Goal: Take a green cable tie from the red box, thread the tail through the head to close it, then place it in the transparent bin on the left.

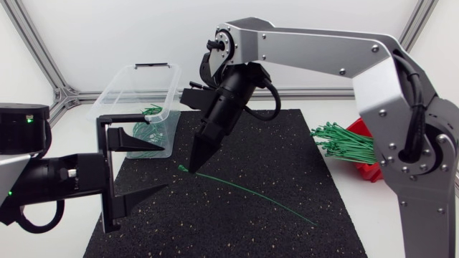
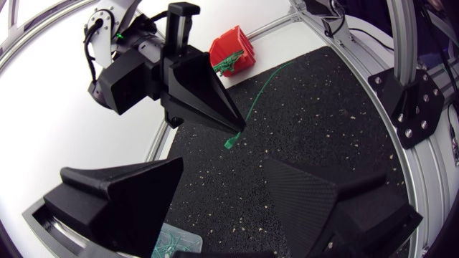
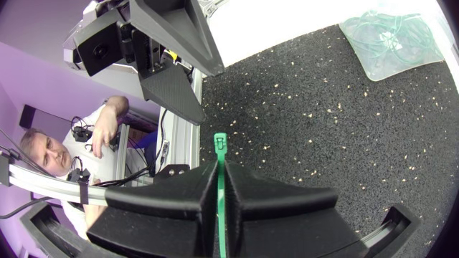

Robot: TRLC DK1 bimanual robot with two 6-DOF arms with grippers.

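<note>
At the far left, your left arm (image 1: 64, 179) had the left jaws spread wide with nothing between them, their mouth turned toward the middle of the black mat (image 1: 237, 229). Behind them stood the transparent bin (image 1: 122, 89), with some green ties (image 1: 150, 111) in it. Just beside the left jaws, your right arm (image 1: 323, 39) stretched past the middle. The right jaws were pressed together, pinching the green cable tie (image 1: 244, 190) close behind its head (image 3: 220, 141), which poked out ahead of their tips toward the left jaws. From that pinch the tie's long axis ran rightward and toward the mat's near edge, and the tail (image 1: 305, 220) lay loose, well apart from both pairs of jaws. So your left jaws were near the head but far from the tail, and threading would likely have meant fetching that far end. At the far right sat the red box (image 1: 369, 170) under its bundle of ties (image 1: 344, 140).
</note>
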